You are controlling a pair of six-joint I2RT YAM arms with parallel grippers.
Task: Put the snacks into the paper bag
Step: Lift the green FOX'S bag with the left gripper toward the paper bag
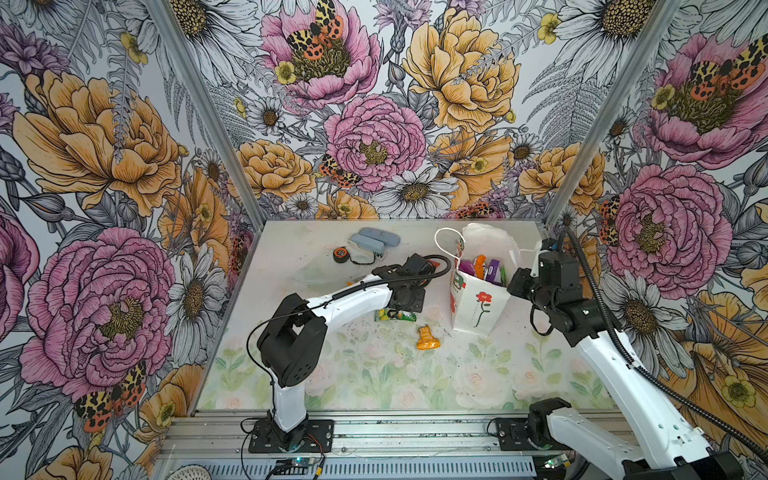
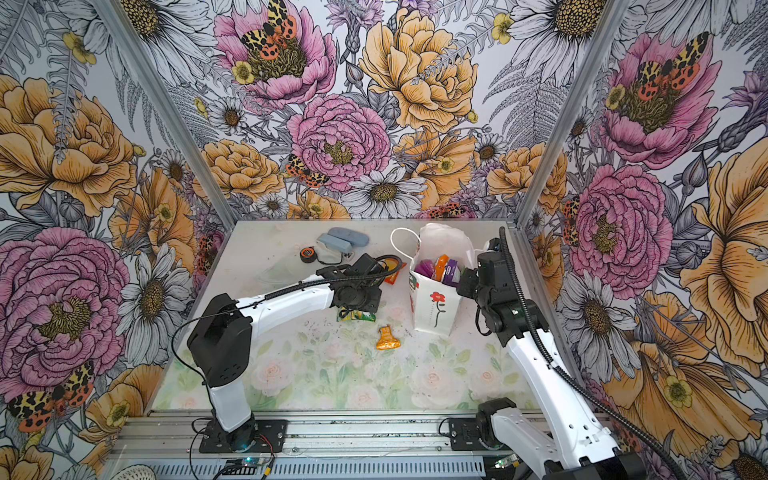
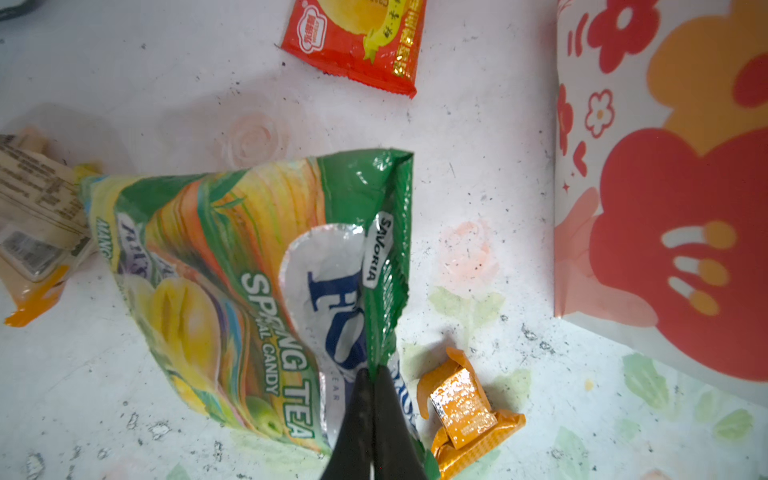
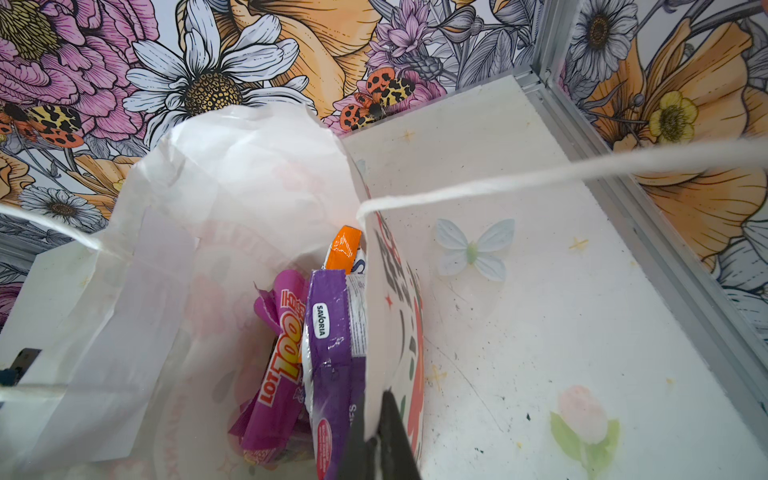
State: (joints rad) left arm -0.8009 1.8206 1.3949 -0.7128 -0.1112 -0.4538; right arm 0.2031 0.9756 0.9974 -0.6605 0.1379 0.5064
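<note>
**Hidden, cropped, blurred**

Mostly hidden under the left arm in both top views, near the middle of the table: green-yellow packet, red-yellow packet. Masked there too: left claw. Cropped at the left wrist view's edge: paper bag. Blurred beyond reading: beige packet's print.

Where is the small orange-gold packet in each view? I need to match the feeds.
Both top views: the orange-gold packet lies just left of the base of the paper bag.
Left wrist: it lies right beside the left pincer, which grips the green-yellow packet.
Right wrist: not in it.
Shared landmark: the paper bag, in all four.
</note>
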